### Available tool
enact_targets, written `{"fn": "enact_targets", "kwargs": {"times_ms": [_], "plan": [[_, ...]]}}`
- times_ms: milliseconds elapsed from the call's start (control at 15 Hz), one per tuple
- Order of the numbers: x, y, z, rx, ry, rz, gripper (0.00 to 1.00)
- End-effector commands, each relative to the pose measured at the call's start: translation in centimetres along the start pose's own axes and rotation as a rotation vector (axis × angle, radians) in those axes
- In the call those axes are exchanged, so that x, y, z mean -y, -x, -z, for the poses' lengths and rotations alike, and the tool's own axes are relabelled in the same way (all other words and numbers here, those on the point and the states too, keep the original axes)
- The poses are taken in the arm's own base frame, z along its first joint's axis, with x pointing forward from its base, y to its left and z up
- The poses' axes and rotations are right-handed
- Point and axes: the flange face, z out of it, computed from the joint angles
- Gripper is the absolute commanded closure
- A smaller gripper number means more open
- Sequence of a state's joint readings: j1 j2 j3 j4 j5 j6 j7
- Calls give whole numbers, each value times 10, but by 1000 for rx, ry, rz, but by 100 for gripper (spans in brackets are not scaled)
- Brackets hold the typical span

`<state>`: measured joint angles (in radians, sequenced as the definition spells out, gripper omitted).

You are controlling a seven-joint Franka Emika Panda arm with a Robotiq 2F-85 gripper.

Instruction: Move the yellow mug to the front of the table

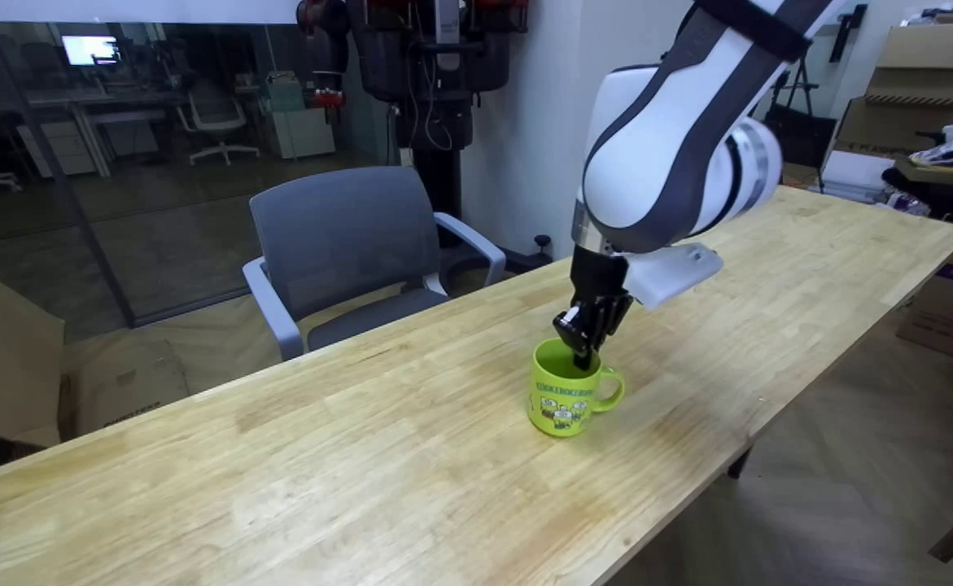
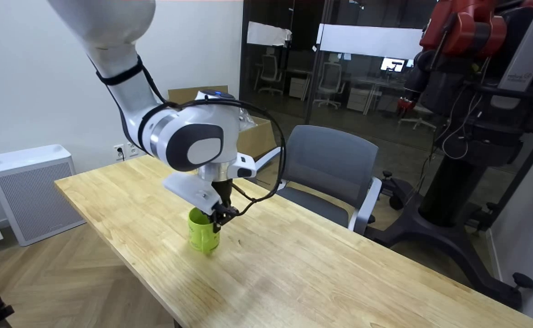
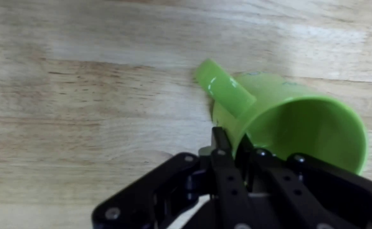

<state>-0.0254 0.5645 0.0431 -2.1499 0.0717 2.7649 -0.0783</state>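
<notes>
The yellow mug [image 1: 557, 407] is lime-coloured with cartoon print and stands upright on the light wood table [image 1: 321, 472], about midway between its long edges. I cannot tell whether its base touches the wood. It also shows in an exterior view [image 2: 200, 237] and in the wrist view [image 3: 268, 87], with its handle at upper left there. My gripper [image 3: 233, 144] points down at the rim near the handle. One finger is inside the mug, the other outside, closed on the wall. In the exterior views the gripper [image 1: 583, 358] partly hides the rim.
A grey chair [image 1: 354, 244] stands against the table's long side, seen in both exterior views [image 2: 327, 168]. A black and red robot [image 2: 471, 114] stands behind it. Cardboard boxes [image 1: 4, 366] lie on the floor past a table end. A black cable loop [image 2: 277, 159] hangs from my arm.
</notes>
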Motion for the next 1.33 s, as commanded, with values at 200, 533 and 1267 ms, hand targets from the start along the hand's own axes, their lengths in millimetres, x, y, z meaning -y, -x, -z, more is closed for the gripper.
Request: {"fn": "enact_targets", "kwargs": {"times_ms": [200, 533, 1267], "plan": [[23, 78, -31, 119, -124, -189, 98], [18, 98, -26, 131, -182, -307, 90], [9, 90, -18, 121, -194, -332, 56]]}}
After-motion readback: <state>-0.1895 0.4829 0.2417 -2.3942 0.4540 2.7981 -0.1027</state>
